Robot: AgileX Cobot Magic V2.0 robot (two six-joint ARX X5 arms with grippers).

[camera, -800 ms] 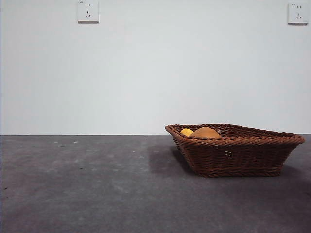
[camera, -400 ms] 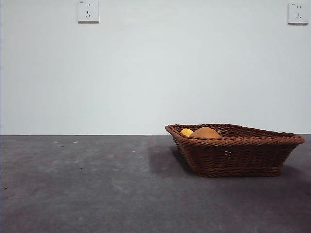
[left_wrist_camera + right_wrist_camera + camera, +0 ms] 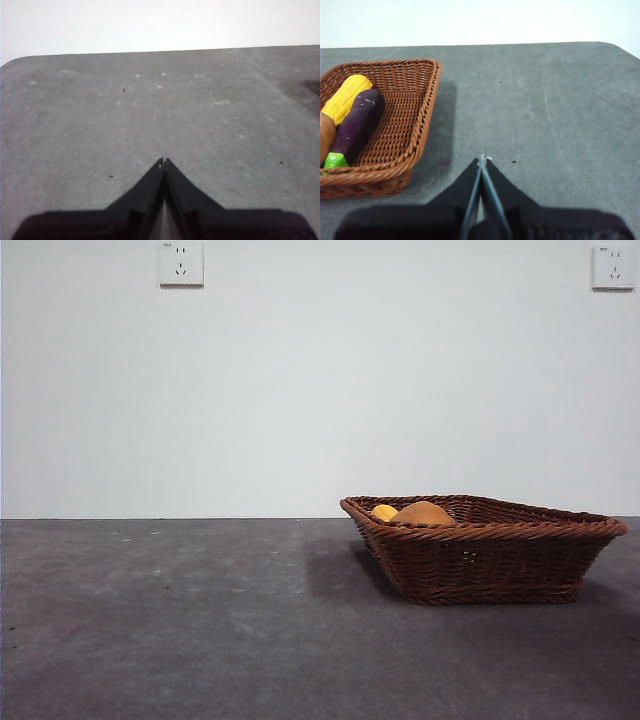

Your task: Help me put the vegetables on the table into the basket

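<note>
Front view: mottled grey table (image 3: 180, 620); white wall (image 3: 320, 390); two sockets (image 3: 181, 263).

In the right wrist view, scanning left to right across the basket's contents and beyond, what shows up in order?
potato → corn cob → eggplant → basket right rim → bare table, with the right gripper closed over it.

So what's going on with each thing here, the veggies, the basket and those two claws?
corn cob: lying in the basket
eggplant: lying in the basket, beside the corn
potato: in the basket
basket: upright on the table
left claw: shut, holding nothing
right claw: shut, holding nothing, beside the basket
</note>
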